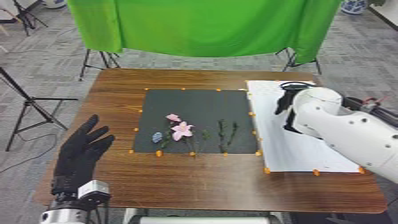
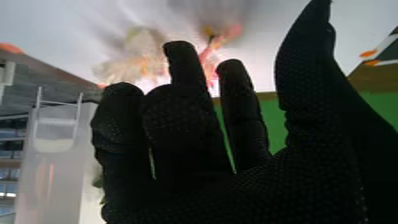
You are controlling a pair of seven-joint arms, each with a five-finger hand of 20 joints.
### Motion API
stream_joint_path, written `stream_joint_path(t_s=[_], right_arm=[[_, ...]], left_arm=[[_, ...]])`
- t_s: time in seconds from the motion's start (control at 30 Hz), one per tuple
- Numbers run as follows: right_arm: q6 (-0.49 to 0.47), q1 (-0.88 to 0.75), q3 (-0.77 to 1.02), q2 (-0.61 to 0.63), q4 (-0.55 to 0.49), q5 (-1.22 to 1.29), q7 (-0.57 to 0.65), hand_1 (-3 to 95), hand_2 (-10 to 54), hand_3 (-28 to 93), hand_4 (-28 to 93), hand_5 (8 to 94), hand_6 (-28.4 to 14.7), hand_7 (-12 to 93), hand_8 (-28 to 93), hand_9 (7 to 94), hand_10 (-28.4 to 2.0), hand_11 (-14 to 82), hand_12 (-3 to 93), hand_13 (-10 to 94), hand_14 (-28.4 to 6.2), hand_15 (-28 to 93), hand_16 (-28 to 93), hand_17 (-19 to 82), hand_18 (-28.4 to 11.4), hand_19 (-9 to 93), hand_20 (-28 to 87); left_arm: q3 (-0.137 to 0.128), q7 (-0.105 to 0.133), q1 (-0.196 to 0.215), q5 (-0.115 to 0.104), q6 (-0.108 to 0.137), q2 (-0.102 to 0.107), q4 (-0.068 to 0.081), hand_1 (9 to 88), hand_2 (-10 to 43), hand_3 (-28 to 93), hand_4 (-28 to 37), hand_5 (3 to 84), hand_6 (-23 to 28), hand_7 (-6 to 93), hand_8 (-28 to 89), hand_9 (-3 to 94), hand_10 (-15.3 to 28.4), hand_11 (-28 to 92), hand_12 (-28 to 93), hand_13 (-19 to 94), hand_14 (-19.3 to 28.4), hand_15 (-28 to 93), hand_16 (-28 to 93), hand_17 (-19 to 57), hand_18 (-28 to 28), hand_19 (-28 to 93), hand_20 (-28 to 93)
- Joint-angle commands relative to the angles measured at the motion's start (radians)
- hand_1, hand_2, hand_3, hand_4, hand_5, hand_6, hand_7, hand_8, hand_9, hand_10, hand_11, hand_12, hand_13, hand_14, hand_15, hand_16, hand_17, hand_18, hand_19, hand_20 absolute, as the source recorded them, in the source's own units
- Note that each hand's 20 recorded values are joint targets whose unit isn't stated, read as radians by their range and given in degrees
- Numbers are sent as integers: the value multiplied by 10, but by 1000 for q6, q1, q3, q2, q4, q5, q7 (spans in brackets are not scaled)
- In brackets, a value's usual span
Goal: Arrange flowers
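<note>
Your right hand [image 1: 285, 101]: open, 2 o'clock, likely to grasp flowers [image 2: 133, 60]; left hand [image 1: 83, 152]: open, 8 o'clock, leaving room.

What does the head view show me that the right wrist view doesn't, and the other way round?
Head view: the robot's left hand, and a pink flower with green stems beside it. Right wrist view: a cream-and-pink cluster, perhaps flowers, beyond the fingers. Both: the robot's right hand and the green cloth.
</note>
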Motion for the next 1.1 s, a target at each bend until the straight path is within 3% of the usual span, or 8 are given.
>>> stream_joint_path(t_s=[0.03,0.3,0.47,0.6,0.83,0.93,1.03,1.1], right_arm=[[-2,-28,10,-2,5,-3,20,399,-71,764,-247,472,-5,180,-120,613,-166,180,145,747,-47,829,143,455,-199,932,245],[13,-41,16,8,13,-5,19,410,-69,761,-248,516,-10,187,-118,616,-143,178,143,749,-45,826,143,454,-199,932,241],[22,-46,13,6,22,-6,21,425,-70,762,-250,540,-12,197,-119,627,-129,178,142,753,-41,822,142,456,-198,932,236],[45,-49,-7,13,23,-39,20,452,-71,764,-256,578,-9,221,-123,650,-109,183,140,768,-32,818,143,456,-194,932,220],[100,-40,-60,21,17,-98,12,588,-93,690,-280,678,16,310,4,816,-68,53,264,828,-6,802,164,460,-169,932,133],[122,-31,-86,28,14,-119,6,603,-93,690,-281,717,29,322,18,855,-62,54,278,840,-1,799,166,466,-160,932,131],[171,-25,-104,36,11,-135,-3,611,-94,690,-282,728,36,325,25,873,-55,59,284,850,2,798,167,472,-154,932,132],[190,-20,-108,41,5,-142,-7,611,-94,695,-282,737,37,324,23,882,-53,58,286,858,5,796,168,475,-150,932,132]], left_arm=[[-6,2,4,-8,-6,-7,3,292,67,649,-226,361,85,120,-88,314,179,319,119,219,246,635,-130,-102,193,438,156],[-6,3,3,-6,-9,-10,4,292,68,650,-227,361,85,120,-88,314,179,319,119,220,244,635,-130,-102,192,438,155],[-9,-20,-4,17,-18,-26,6,293,69,648,-227,361,86,121,-88,314,178,320,119,219,245,635,-130,-102,193,438,156],[-5,-21,-8,14,-18,-21,6,293,69,647,-227,362,86,120,-88,314,178,320,118,219,246,635,-130,-102,193,438,156],[-10,-28,-4,22,-23,-29,6,293,68,648,-228,362,85,122,-88,314,178,320,118,220,245,635,-130,-102,192,438,155],[-9,-34,-8,27,-25,-33,7,293,69,649,-229,362,85,122,-89,314,178,320,118,219,245,635,-130,-102,192,438,156],[3,-16,-14,8,-17,-14,7,293,69,649,-229,362,86,122,-89,314,178,320,118,219,245,635,-130,-101,192,438,156],[2,-18,-11,13,-16,-19,6,292,69,649,-228,363,86,122,-89,314,178,321,118,219,245,635,-131,-101,192,437,155]])
